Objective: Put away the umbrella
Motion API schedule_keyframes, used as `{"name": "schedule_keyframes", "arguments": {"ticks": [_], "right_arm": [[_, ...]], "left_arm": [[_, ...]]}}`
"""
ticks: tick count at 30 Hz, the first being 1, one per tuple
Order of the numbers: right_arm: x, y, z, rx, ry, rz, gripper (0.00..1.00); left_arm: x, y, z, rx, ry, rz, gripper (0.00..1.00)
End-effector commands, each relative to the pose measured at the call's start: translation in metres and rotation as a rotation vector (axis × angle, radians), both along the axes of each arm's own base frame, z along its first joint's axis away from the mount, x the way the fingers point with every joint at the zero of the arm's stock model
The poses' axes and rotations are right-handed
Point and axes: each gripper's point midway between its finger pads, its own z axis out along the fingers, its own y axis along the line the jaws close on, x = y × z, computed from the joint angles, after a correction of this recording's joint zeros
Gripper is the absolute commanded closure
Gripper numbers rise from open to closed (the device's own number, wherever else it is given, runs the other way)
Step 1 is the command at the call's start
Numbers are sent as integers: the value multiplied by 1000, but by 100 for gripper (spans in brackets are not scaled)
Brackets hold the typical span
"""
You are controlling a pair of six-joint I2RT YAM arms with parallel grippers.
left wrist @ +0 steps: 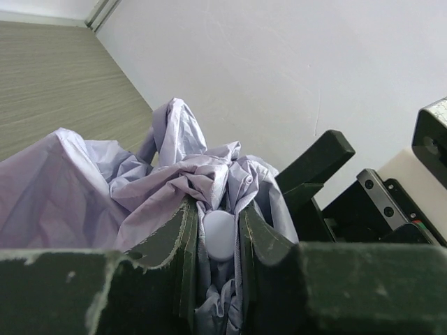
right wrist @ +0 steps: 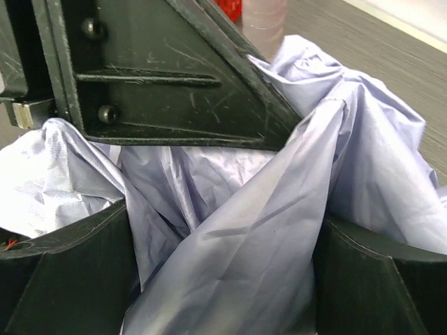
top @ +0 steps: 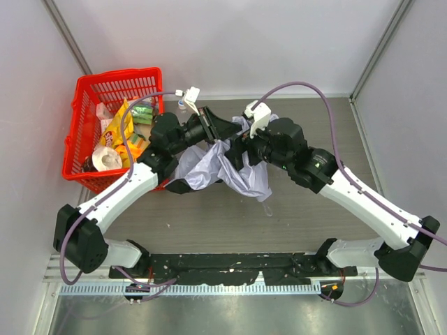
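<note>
The umbrella (top: 213,171) is a crumpled heap of pale lavender fabric at the table's middle, held up between both arms. My left gripper (top: 211,130) is shut on it. In the left wrist view the fingers pinch folds of the canopy (left wrist: 174,174) and a small white round tip (left wrist: 218,234) between them. My right gripper (top: 241,145) is pushed into the fabric from the right. In the right wrist view its fingers (right wrist: 63,279) stand wide apart, with the canopy (right wrist: 258,244) draped loosely between them. The shaft and handle are hidden.
A red basket (top: 82,105) full of packaged goods stands at the back left, right beside the left arm. A clear bottle (right wrist: 262,17) stands just behind the umbrella. White walls close in the left, the back and the right.
</note>
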Motion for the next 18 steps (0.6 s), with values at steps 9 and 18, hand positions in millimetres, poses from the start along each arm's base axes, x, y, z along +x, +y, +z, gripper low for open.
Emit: {"name": "schedule_keyframes", "arguments": {"ticks": [9, 18], "right_arm": [[-15, -40, 18, 48, -24, -42, 9], [6, -6, 7, 52, -19, 29, 9]], "left_arm": [[-40, 3, 60, -113, -167, -149, 100], [-81, -5, 85, -263, -228, -408, 100]]}}
